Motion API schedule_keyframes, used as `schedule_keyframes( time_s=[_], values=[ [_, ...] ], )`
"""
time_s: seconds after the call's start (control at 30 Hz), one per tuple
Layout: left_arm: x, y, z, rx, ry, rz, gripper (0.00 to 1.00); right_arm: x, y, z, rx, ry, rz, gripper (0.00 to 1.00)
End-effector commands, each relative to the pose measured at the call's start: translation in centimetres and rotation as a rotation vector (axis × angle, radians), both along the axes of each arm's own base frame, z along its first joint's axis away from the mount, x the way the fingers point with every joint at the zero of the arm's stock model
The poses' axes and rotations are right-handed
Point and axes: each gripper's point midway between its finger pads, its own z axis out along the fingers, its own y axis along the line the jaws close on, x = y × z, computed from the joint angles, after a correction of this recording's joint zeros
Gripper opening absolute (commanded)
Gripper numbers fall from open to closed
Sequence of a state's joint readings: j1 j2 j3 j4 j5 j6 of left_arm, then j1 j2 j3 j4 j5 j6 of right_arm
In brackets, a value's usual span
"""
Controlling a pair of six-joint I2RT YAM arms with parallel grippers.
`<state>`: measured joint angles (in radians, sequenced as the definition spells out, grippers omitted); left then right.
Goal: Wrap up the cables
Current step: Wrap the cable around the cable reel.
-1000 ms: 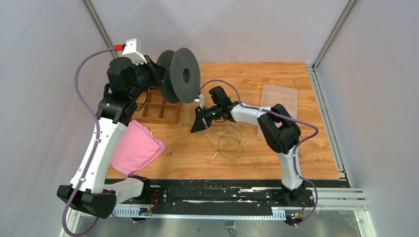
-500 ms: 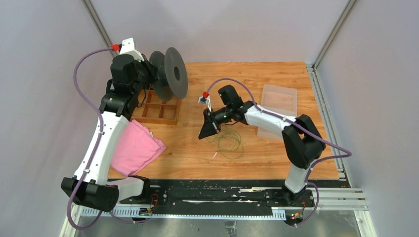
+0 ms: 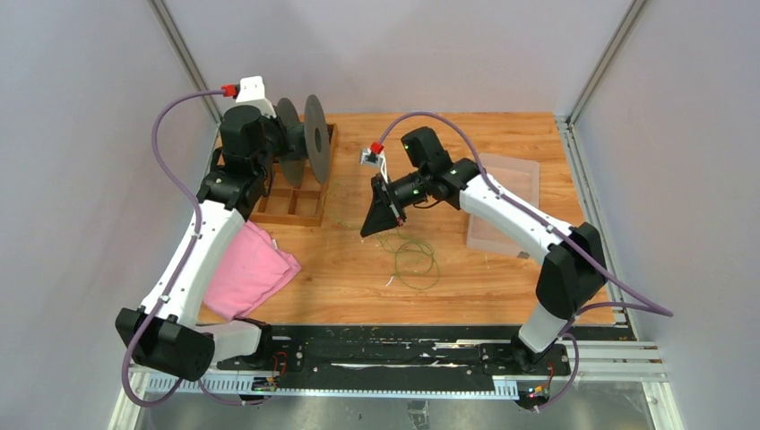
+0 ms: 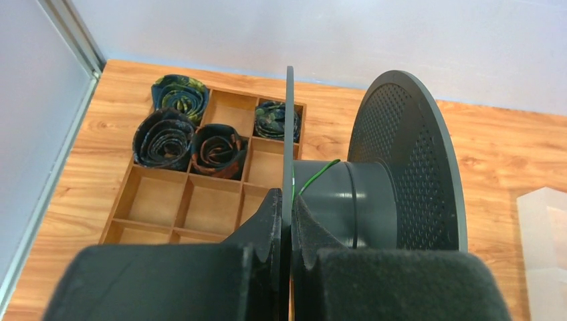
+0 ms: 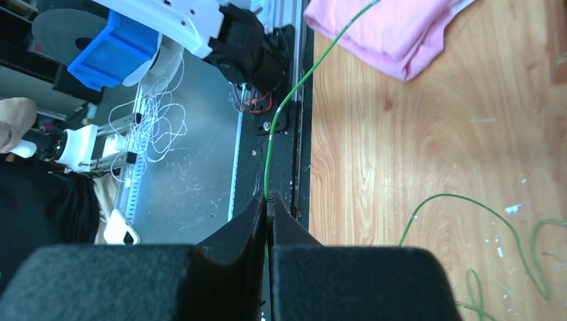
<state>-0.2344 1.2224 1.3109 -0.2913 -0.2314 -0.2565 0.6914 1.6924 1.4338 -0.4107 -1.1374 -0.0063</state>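
Observation:
A thin green cable [image 3: 415,264] lies in loose loops on the wooden table. My left gripper [image 4: 288,200] is shut on the thin near flange of a black spool [image 4: 391,174] and holds it in the air above the wooden tray, at the back left in the top view [image 3: 303,141]. A strand of green cable [image 4: 319,176] lies on the spool's hub. My right gripper [image 5: 267,200] is shut on the green cable [image 5: 286,107], which runs in a slack curve out from the fingertips. In the top view my right gripper [image 3: 371,229] is above the table's middle, just left of the loops.
A wooden compartment tray [image 3: 289,202] with rolled ties [image 4: 179,132] sits at the back left. A pink cloth [image 3: 246,269] lies at the front left. A clear plastic lid [image 3: 502,204] lies on the right. Grey walls close in on both sides.
My left arm has lowered the spool a little, turning it more edge-on over the tray. My right arm has stretched out, its elbow lower, its gripper still near the loops.

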Motion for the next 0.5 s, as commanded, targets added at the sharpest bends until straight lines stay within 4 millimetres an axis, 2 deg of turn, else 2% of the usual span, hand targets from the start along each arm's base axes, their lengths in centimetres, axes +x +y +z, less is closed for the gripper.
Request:
schedule_keyframes(
  time_s=[0.0,0.33,0.47],
  values=[
    [0.8,0.2,3.1,0.051,-0.137,0.043,0.0,-1.2,-0.3,4.8,0.047,-0.064,0.012,0.01],
    [1.2,-0.6,1.1,0.151,-0.13,0.043,0.0,-1.5,-0.5,10.9,0.133,-0.153,-0.009,0.01],
    [0.8,-1.2,0.9,0.188,-0.147,0.004,0.0,-0.8,-0.6,13.1,0.156,-0.224,-0.056,0.01]
  ],
)
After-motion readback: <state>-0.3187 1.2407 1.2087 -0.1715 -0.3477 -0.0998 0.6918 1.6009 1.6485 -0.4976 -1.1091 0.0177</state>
